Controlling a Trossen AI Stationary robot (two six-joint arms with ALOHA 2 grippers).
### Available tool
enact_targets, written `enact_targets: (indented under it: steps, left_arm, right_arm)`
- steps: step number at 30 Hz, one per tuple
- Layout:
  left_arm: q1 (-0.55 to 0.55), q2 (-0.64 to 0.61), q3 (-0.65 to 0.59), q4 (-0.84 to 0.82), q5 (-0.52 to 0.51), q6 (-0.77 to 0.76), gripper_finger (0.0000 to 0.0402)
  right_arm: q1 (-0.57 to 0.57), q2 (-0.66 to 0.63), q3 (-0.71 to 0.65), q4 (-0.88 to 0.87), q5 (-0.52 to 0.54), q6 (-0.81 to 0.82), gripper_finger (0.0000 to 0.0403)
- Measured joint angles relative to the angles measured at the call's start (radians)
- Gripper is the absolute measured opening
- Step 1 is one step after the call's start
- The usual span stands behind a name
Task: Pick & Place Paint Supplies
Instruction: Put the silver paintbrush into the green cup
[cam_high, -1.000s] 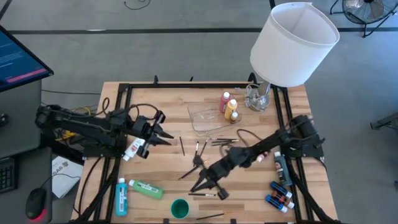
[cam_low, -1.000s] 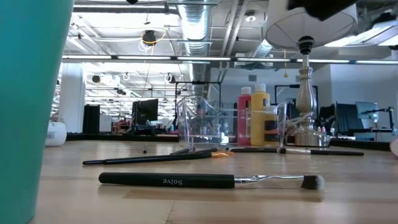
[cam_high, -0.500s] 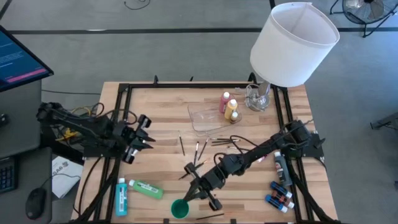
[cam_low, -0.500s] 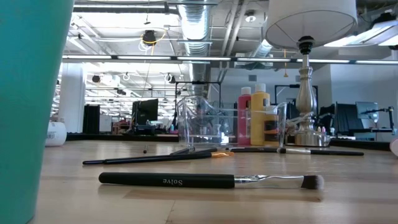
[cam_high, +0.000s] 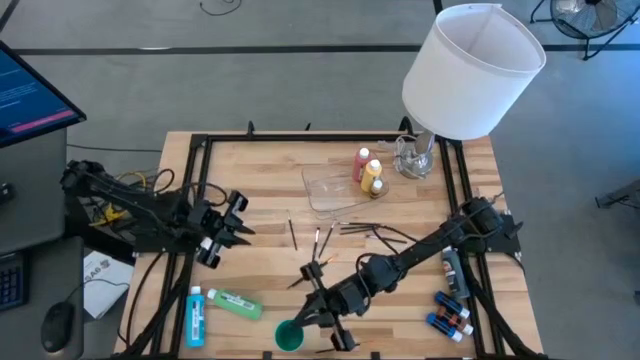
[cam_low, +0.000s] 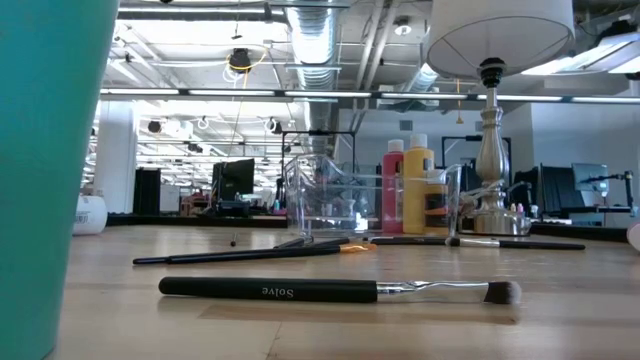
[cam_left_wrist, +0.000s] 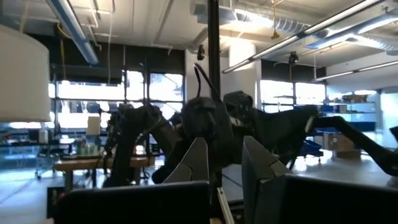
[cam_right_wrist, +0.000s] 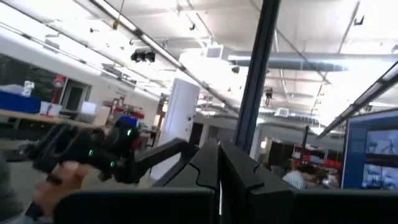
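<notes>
The closed, empty right gripper is shown with the green cup at its 8 o'clock; the left gripper is closed, with the green bottle at its 6 o'clock.

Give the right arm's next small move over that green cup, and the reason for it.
Probably open the right gripper to get ready for a grasp: its shut tips sit at the rim of the green cup, nothing between them. The left gripper waits shut at the table's left edge.

Grey floor around a butcher-block table — exposed ceiling ducts, strip lights overhead
</notes>
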Motion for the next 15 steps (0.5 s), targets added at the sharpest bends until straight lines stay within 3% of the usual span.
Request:
enact_targets:
  steps: [4, 8, 11, 15]
  left_arm:
    - [-0.06, 0.014, 0.0, 0.009, 0.001, -0.002, 0.0001]
    - [-0.143, 0.013, 0.0, 0.032, 0.0, -0.002, 0.0001]
    - [-0.208, 0.013, 0.0, 0.05, 0.0, 0.018, 0.0001]
    - [-0.273, 0.013, 0.0, 0.072, 0.0, 0.046, 0.0001]
  right_arm:
    - [0.023, 0.15, 0.146, 0.046, 0.03, 0.022, 0.0]
    - [0.025, 0.285, 0.355, -0.115, 0.071, 0.033, 0.0]
    - [0.029, 0.315, 0.448, -0.194, 0.109, 0.017, 0.0]
    - [0.058, 0.309, 0.46, -0.228, 0.211, -0.052, 0.0]
